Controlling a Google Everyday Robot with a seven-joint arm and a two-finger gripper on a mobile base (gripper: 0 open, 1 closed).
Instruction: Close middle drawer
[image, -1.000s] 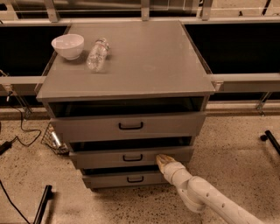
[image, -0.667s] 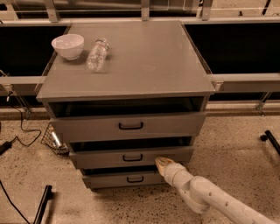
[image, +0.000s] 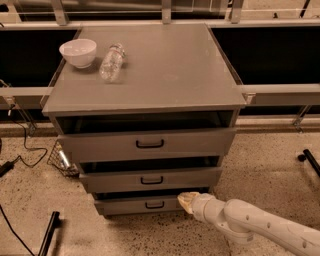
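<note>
The grey cabinet has three drawers. The middle drawer has a plain grey front and a small black handle. It stands slightly pulled out, with a dark gap above it. My gripper, on a white arm that comes in from the lower right, is just below the middle drawer's front near its right end. It is level with the top edge of the bottom drawer. It holds nothing that I can see.
The top drawer also stands slightly out. A white bowl and a clear plastic bottle on its side lie on the cabinet top. A small wire basket and cables are on the floor at left. A black bar is at lower left.
My gripper has shifted a little in the view, from the right part of the middle drawer's front to just below it. The drawers look unchanged.
</note>
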